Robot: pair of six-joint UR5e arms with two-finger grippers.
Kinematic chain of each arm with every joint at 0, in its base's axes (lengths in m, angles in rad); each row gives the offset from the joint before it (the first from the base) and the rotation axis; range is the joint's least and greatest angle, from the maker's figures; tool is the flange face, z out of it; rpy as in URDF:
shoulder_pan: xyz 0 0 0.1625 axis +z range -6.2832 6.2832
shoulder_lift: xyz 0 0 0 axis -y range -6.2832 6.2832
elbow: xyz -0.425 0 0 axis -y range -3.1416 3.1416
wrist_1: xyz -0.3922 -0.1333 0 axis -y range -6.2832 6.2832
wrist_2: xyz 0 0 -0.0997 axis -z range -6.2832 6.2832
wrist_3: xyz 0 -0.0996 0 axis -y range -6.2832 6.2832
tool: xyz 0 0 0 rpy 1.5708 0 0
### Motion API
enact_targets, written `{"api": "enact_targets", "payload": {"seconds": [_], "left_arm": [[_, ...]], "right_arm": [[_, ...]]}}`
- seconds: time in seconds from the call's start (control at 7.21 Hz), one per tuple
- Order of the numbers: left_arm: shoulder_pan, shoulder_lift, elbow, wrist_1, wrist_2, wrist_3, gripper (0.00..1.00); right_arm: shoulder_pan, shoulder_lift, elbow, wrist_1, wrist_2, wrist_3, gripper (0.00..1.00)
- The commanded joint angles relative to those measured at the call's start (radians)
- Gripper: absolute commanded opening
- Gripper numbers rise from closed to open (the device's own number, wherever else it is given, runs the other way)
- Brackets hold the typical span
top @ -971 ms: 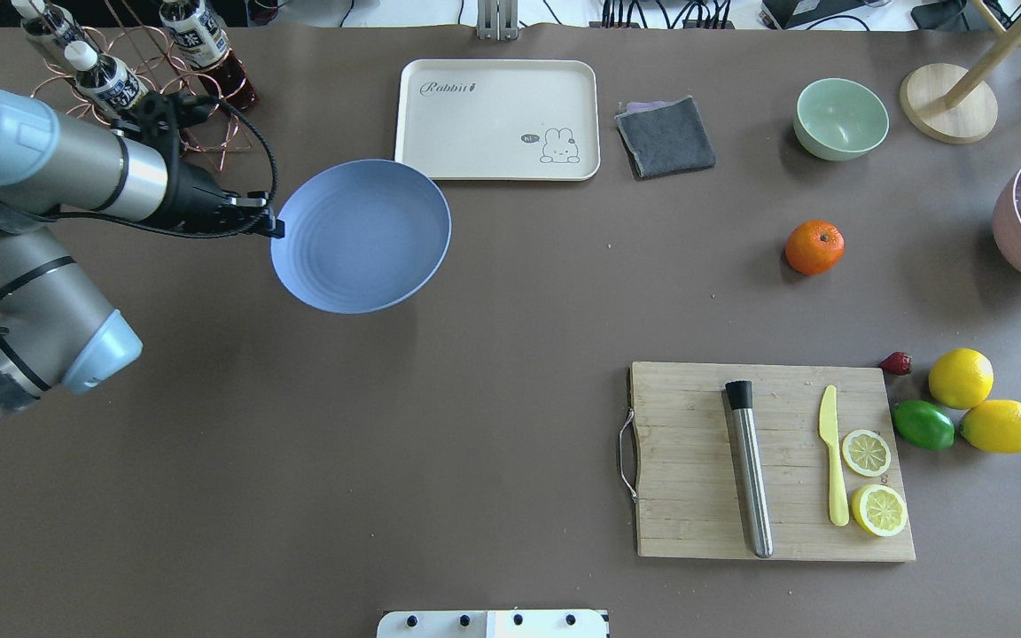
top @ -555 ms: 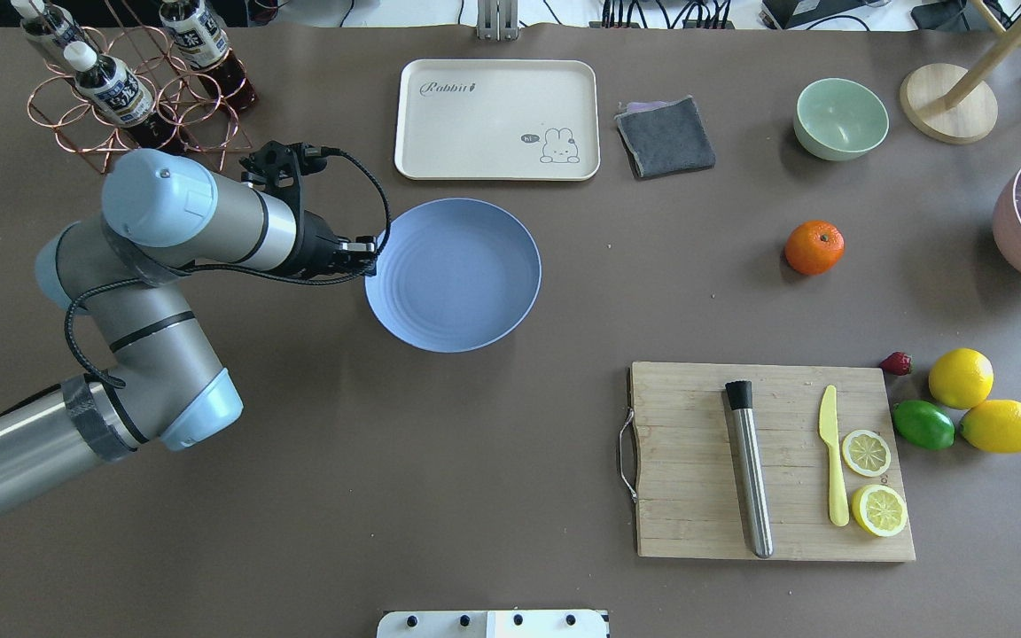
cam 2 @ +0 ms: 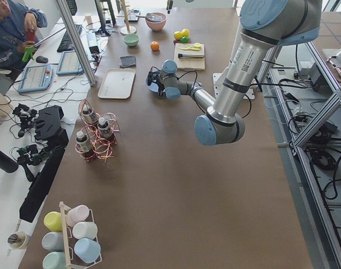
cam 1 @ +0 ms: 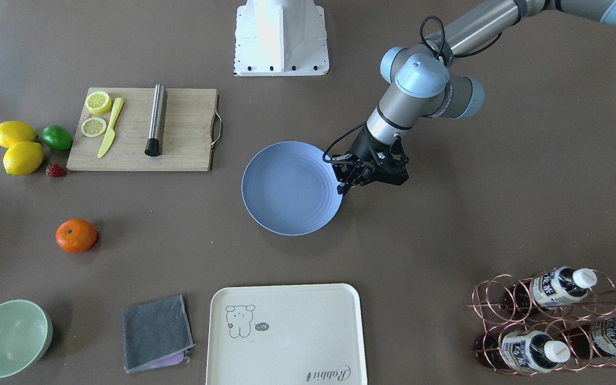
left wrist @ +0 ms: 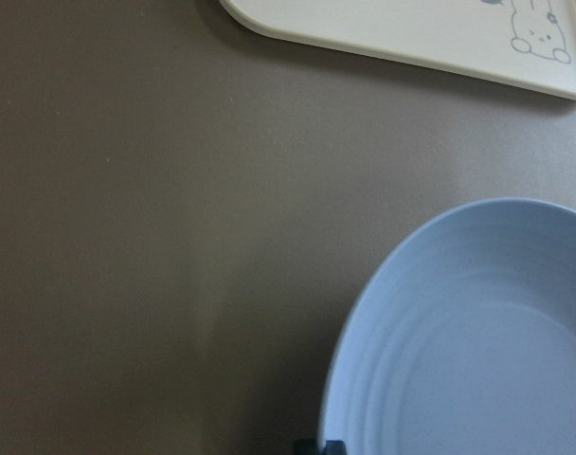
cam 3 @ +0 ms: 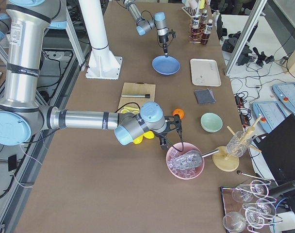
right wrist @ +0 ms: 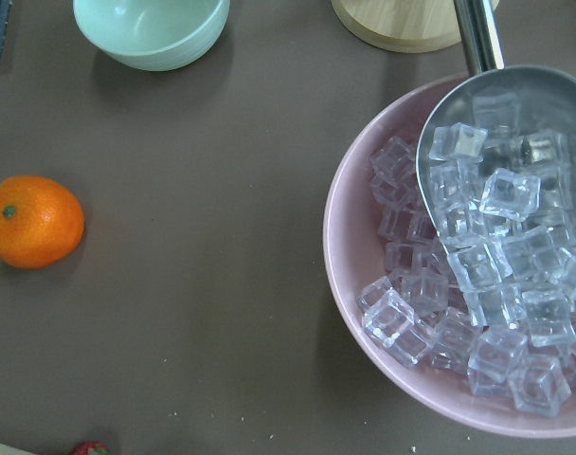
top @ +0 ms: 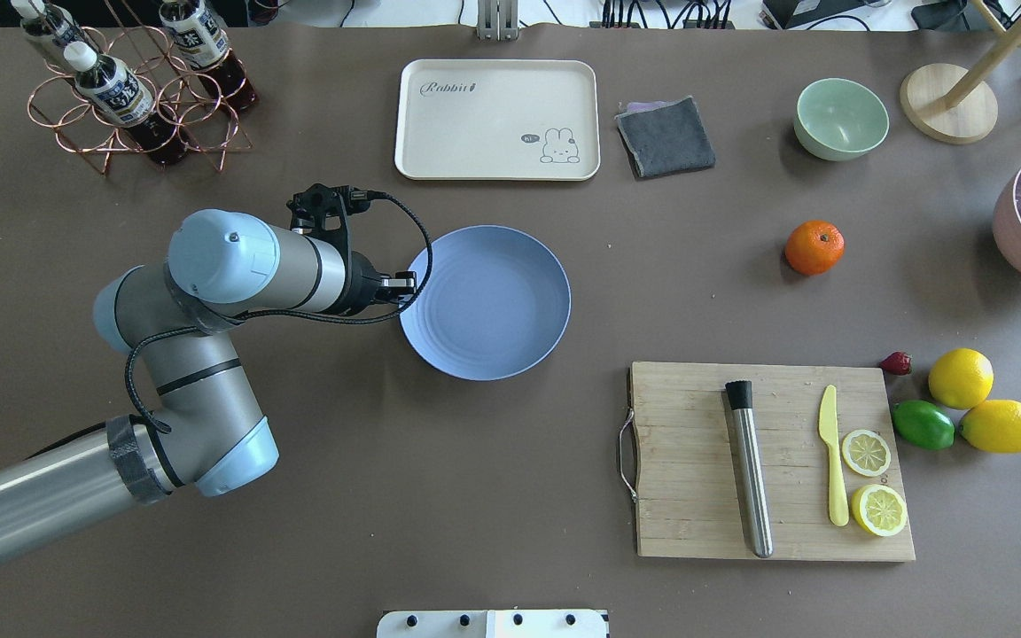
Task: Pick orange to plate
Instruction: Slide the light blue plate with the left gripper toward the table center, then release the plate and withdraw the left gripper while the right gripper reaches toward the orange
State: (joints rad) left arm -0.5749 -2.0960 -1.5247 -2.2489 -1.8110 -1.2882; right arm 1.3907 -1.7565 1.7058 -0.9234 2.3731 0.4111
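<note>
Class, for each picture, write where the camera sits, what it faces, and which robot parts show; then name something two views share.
Front-facing: across the table, facing the robot; left arm, left gripper holding the plate.
Overhead: behind the robot, looking down; left arm only.
Exterior left: table's end; left arm near.
Exterior right: opposite end; right arm near, left far.
Left wrist: above plate rim and tray; gripper barely visible.
Right wrist: above ice bowl; no robot.
Shared: the orange, in overhead and right wrist.
</note>
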Motion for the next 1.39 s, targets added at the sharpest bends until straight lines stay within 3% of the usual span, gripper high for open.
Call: {"api": "enact_targets", "payload": {"seconds": [0.0, 0.28, 0.55, 0.69, 0.97, 1.25], "left_arm": [[0.003, -0.001, 0.006, -0.001, 0.007, 0.0, 0.0], [0.003, 0.007, 0.002, -0.006, 0.054, 0.003, 0.97], [-0.028, 0.057, -0.09, 0.04, 0.024, 0.012, 0.98], [-0.112, 0.109, -0.176, 0.111, -0.085, 0.073, 0.98], [-0.239, 0.274, -0.294, 0.127, -0.207, 0.258, 0.99], [-0.459, 0.405, -0.295, 0.126, -0.386, 0.536, 1.0]], "right_arm": [[-0.002, 0.0, 0.0, 0.0, 0.0, 0.0, 1.0], [-0.016, 0.009, -0.002, -0.002, -0.006, 0.023, 1.0], [-0.12, 0.087, 0.002, -0.014, -0.119, 0.188, 0.99], [-0.163, 0.145, 0.0, -0.078, -0.159, 0.222, 0.99], [-0.246, 0.282, 0.003, -0.28, -0.259, 0.224, 0.99], [-0.313, 0.386, -0.012, -0.405, -0.284, 0.23, 0.99]]}}
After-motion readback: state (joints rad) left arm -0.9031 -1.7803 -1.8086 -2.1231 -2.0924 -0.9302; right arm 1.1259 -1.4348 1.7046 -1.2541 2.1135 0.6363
